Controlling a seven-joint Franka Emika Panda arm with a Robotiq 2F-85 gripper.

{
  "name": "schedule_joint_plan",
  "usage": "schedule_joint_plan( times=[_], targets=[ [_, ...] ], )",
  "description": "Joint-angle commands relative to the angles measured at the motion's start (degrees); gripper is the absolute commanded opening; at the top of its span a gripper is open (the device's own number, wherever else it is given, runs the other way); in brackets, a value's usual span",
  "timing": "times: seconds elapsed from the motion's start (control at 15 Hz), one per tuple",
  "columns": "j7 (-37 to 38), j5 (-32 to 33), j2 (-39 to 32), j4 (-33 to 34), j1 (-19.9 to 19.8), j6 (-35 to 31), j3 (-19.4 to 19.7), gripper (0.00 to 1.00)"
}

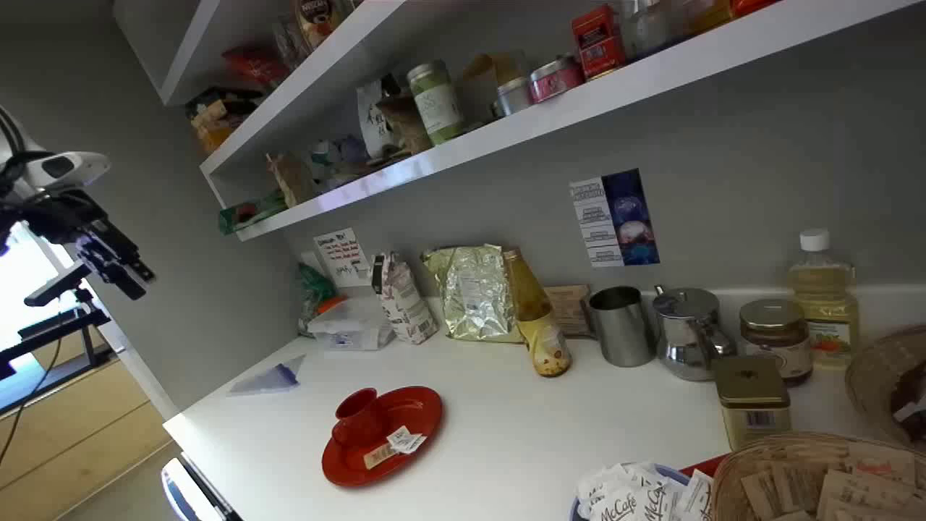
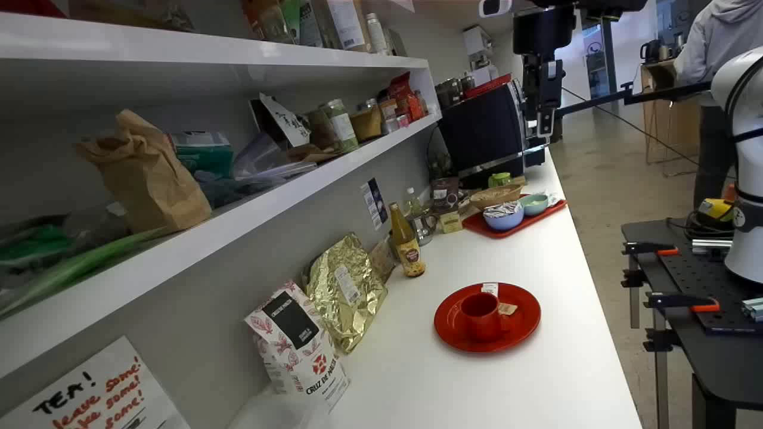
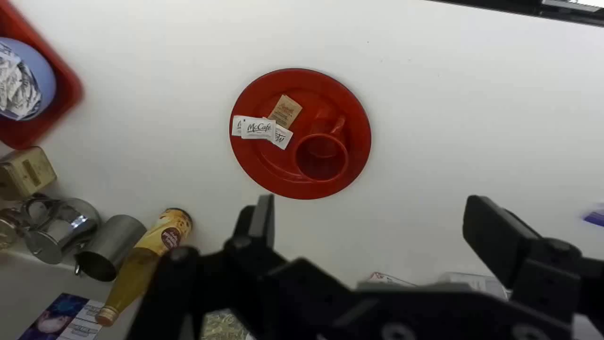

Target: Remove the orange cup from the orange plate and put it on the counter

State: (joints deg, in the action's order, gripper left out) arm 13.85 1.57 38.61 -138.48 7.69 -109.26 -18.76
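On the orange plate (image 3: 306, 189), the orange cup (image 3: 321, 158) is standing upright, a bit off the plate's middle, mouth facing up, handle pointing toward the top of the wrist view. White packets (image 3: 258, 128) and a brown packet (image 3: 285, 112) are lying right beside it on the plate (you're reading "McCafé" on one, quick note); whether they're touching the cup isn't showing clearly. The plate itself is lying flat on the counter (image 3: 448, 118). Your gripper (image 3: 369, 208) is hanging higher than the plate in both exterior views, well apart from it, its fingers (image 3: 263, 219) standing far from each other with counter showing between them in the wrist view. On the side of the plate nearer the wall (image 1: 745, 181), you're getting an amber bottle (image 2: 407, 247), a gold bag (image 2: 344, 292) and a white-and-red bag (image 2: 301, 342), all standing in a row. A metal pitcher (image 1: 621, 325) and a teapot (image 1: 686, 329) are sitting past that bottle, farther from the plate. Well off to one side of the plate, a red tray (image 3: 66, 92) is carrying a blue bowl (image 3: 47, 75), which is holding more packets. On the plate's opposite side, a purple thing (image 3: 595, 218) is showing, blurred, at the wrist view's edge. Higher than the plate, loaded shelves (image 1: 651, 79) are running along the wall.
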Motion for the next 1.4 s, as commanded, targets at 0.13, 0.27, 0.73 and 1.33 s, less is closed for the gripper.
schedule_joint_plan(
  times=[0.13,0.27,0.73,1.33],
  targets=[
    [0.48,0.54,-0.25,0.18,0.87,0.17,0.66,1.0],
    [0.48,0.54,-0.25,0.18,0.87,0.17,0.66,1.0],
    [0.5,1.06,-1.36,1.24,0.28,-0.7,0.72,1.0],
    [-1.73,5.49,-19.11,8.14,-1.45,-11.01,2.33,1.0]
  ],
)
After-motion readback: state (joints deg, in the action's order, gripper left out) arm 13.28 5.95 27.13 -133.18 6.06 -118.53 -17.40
